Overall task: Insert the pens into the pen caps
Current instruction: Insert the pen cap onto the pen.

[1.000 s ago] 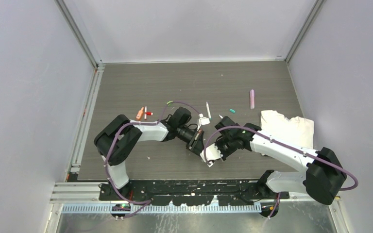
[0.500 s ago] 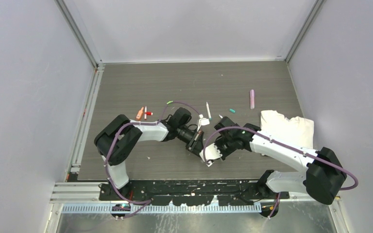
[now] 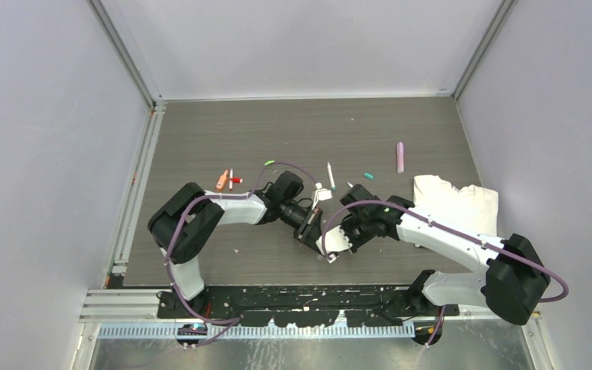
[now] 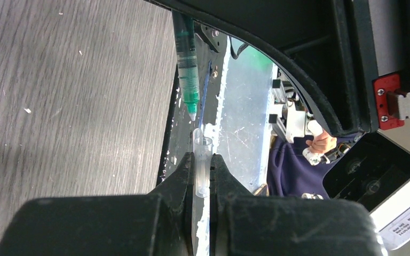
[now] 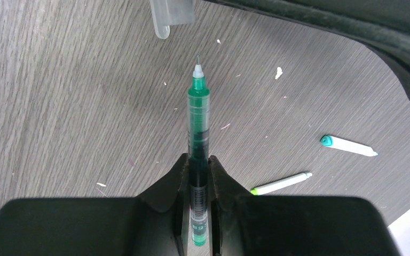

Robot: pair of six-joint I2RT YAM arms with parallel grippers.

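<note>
I am at the mating step: pen and cap are both lifted off the desk [image 3: 223, 127] and held facing each other between the two arms, but nothing is inserted yet. My right fingers [image 5: 172, 178] are pinched tight on the barrel of the green pen [image 5: 197, 122], gripping it near its back end so the needle tip sticks out well ahead of them. My left fingers [image 4: 177, 178] are closed on a clear cap [image 4: 202, 153], its open mouth standing just proud of the fingertips and facing the pen. In the left wrist view the tip sits just short of the mouth and a touch to one side of it. In the right wrist view the cap likewise lies off the pen's line. I judge the next move needs a small sideways correction to bring the two axes into line, then a slow straight push along the barrel. A skewed push could jam the tip on the rim. Two white pens [image 5: 347, 145] lie on the desk beyond, waiting.
</note>
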